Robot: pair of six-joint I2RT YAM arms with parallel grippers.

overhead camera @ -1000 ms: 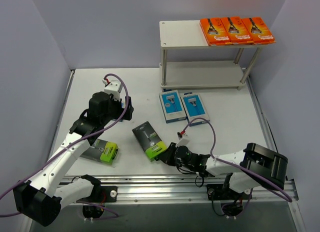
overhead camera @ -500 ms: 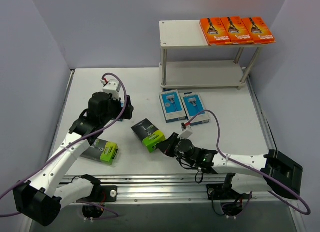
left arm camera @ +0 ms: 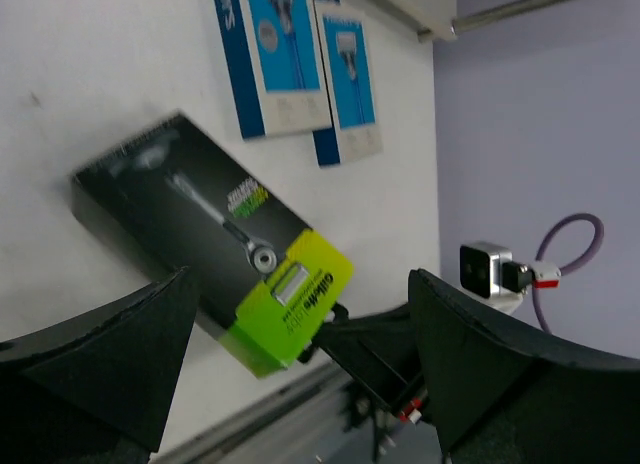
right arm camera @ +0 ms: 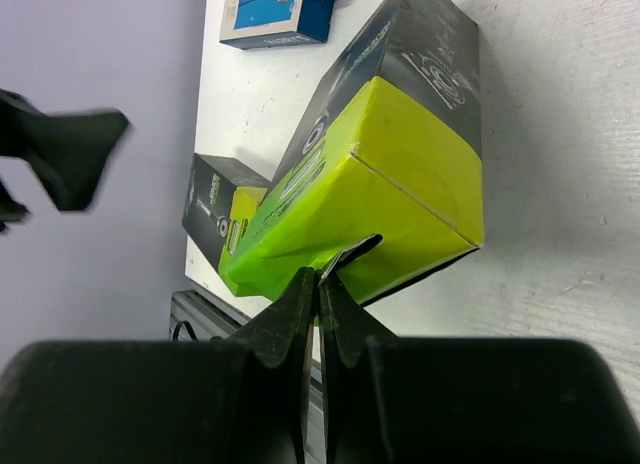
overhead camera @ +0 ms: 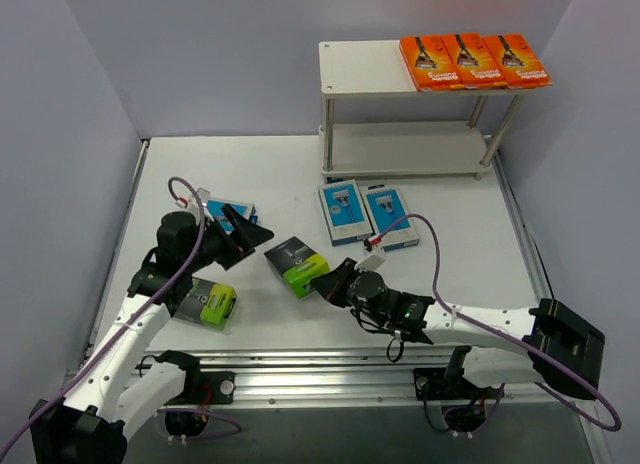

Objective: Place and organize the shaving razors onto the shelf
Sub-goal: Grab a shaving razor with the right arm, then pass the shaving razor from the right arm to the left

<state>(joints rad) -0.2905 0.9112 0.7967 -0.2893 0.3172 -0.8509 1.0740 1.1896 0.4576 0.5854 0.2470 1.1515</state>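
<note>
A black razor pack with a lime-green end (overhead camera: 297, 265) (right arm camera: 390, 184) (left arm camera: 200, 234) lies mid-table, its lime end tipped up. My right gripper (overhead camera: 325, 282) (right arm camera: 322, 282) is shut on a thin flap at that lime end. My left gripper (overhead camera: 246, 234) (left arm camera: 302, 279) hovers open just left of this pack and holds nothing. A second black and lime pack (overhead camera: 203, 302) (right arm camera: 215, 219) lies under the left arm. Two light blue packs (overhead camera: 342, 211) (overhead camera: 389, 217) lie in front of the shelf (overhead camera: 365, 69), and a third (overhead camera: 232, 208) lies by the left arm. Three orange packs (overhead camera: 473, 61) sit on the shelf's top board.
The shelf's lower board (overhead camera: 410, 144) is bare, as is the left half of its top board. Grey walls close in both sides. A metal rail (overhead camera: 330, 369) runs along the near edge by the arm bases.
My left arm has drawn back toward the near left, its open gripper now pointing right. The right arm has stretched out and lifted the lime end of the black and lime pack.
</note>
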